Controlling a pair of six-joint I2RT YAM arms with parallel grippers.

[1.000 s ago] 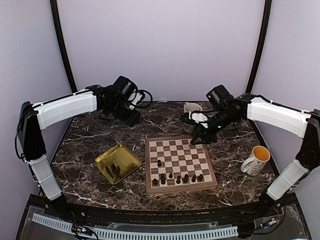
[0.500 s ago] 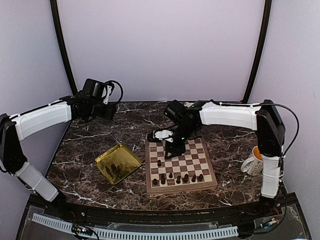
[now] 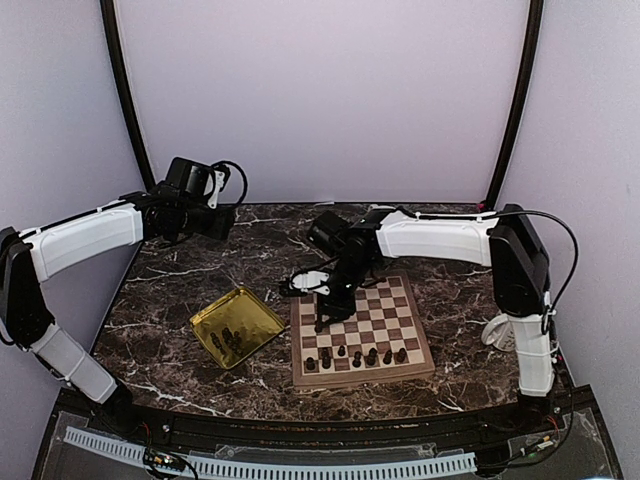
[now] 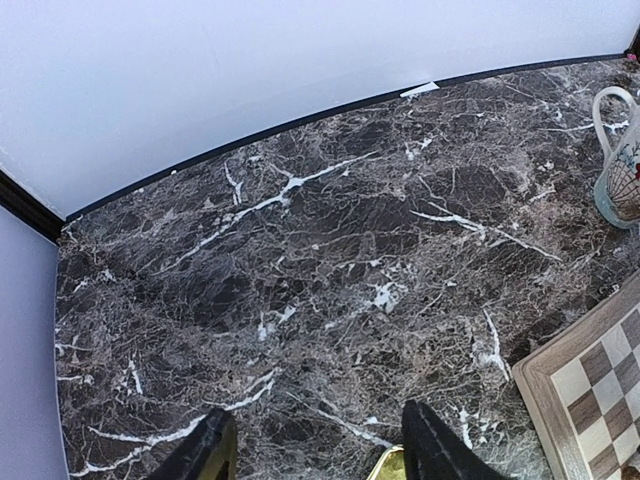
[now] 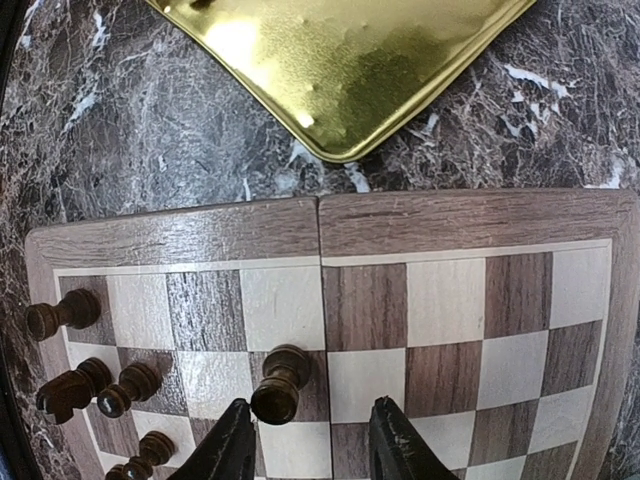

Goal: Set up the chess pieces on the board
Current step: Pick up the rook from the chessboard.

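Your right claw (image 5: pixel 312 440) released, empty, hovering over board (image 5: pixel 320 225) on side nearest gold tray (image 5: pixel 350 60). Lone chess piece (image 5: pixel 280 385) stands upright on board under jaws, off-centre toward one finger. Right arm far nearer. Left claw (image 4: pixel 315 450) parted, empty, over table (image 4: pixel 300 250) well behind board. Wrist view shows that offset; top view shows spare pieces (image 3: pixel 228 340) in tray, row (image 3: pixel 355 355) along board's near edge

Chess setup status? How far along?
Partly done: about ten pieces stand in the near rows of the board. In hand: the right gripper hovers open beside a lone piece further up the board, not gripping it. The left gripper is open and empty, off at the back. Left to do: a few more pieces lie in the gold tray.
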